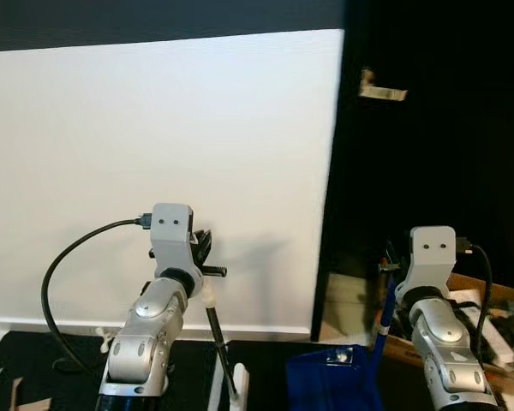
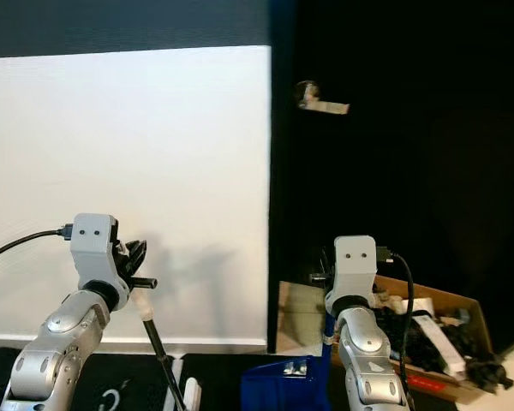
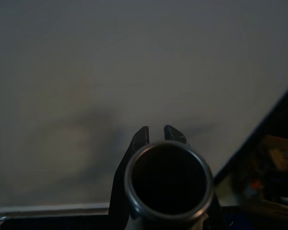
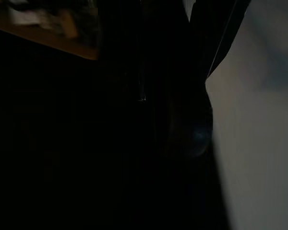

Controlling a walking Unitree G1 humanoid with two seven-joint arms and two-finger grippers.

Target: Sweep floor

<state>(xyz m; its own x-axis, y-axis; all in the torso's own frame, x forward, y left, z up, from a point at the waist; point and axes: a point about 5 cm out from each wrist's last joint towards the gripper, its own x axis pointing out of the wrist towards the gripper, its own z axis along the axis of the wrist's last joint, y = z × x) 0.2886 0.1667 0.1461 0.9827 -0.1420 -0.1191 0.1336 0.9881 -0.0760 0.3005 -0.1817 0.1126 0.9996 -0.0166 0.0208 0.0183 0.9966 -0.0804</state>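
My left gripper (image 1: 207, 257) is raised in front of the white wall and is shut on a black broom handle (image 1: 218, 334) that slants down toward the floor. In the left wrist view the handle's round hollow end (image 3: 168, 179) sits between the two black fingers (image 3: 140, 139). My right gripper (image 1: 389, 267) is held up by the door edge, shut on the thin blue handle (image 1: 382, 318) of a blue dustpan (image 1: 338, 377) that hangs below it. The right wrist view is almost entirely dark.
A white wall (image 1: 154, 128) stands close ahead. To its right is a black door (image 1: 437, 171) with a metal lever handle (image 1: 381, 90). A cardboard box (image 2: 450, 301) of clutter sits on the floor at the right. Dark floor (image 1: 34, 360) lies below left.
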